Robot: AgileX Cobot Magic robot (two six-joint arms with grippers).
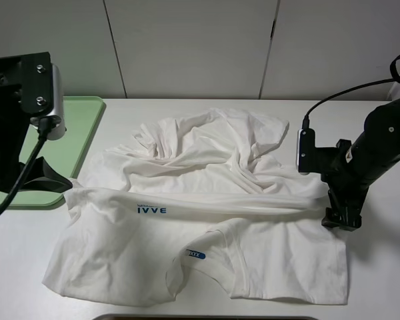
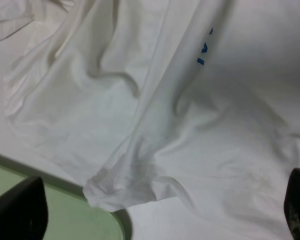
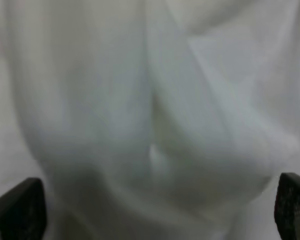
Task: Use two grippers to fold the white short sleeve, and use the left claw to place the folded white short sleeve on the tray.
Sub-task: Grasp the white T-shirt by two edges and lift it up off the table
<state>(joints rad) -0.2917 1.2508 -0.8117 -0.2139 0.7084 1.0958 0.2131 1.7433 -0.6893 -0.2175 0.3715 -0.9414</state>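
The white short sleeve lies crumpled on the table, a raised fold running across its middle above the blue lettering. Its blue neck tag faces the front. The left claw hovers at the fold's left end, by the pale green tray. Up close this gripper is open, with a bunched corner of the shirt below its black fingertips, beside the tray's corner. My right gripper stands at the fold's right end. It is open, close over blurred white cloth.
The white table shows bare to the right of the shirt and along the front left. A dark strip runs along the front edge. White wall panels close off the back.
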